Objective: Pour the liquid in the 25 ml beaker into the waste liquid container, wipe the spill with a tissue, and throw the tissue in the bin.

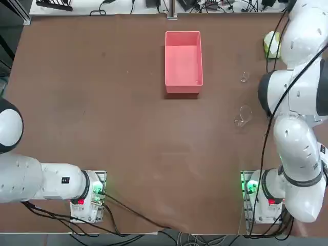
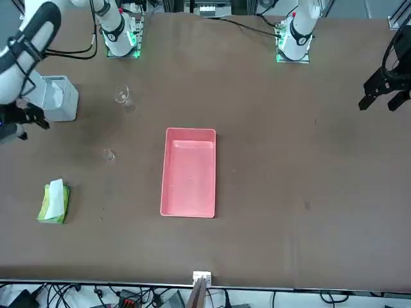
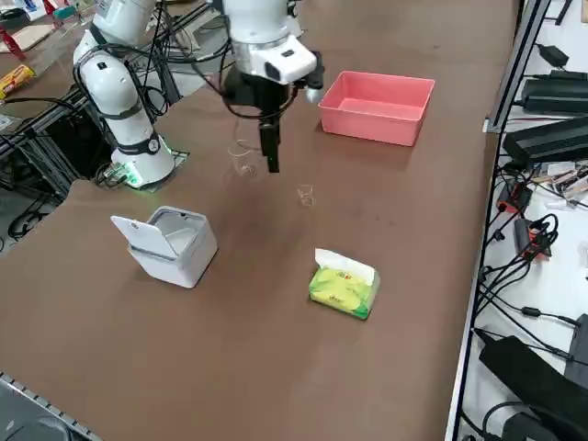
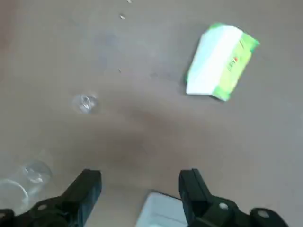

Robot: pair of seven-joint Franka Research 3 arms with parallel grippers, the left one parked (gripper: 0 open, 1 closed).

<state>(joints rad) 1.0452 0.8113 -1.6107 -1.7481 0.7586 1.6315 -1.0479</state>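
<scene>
2 spread black fingers [image 4: 139, 189] hover above brown tabletop [image 4: 142, 132].

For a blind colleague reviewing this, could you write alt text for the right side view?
The right arm's open end effector hangs above a brown table, near a tiny clear glass beaker and a larger one. A pink rectangular plastic tray, pale grey bin and yellow-green tissue pack surround them.

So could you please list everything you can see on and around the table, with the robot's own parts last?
waste liquid container: one, pink, table centre.
25 ml beaker: one, clear, between tray and tissue pack.
larger beaker: one, clear, nearer the arm bases.
tissue pack: one, yellow-green, white sheet sticking out.
bin: one, pale grey, lid open.
right claw: one, black, open, empty, above the table near the beakers.
</scene>
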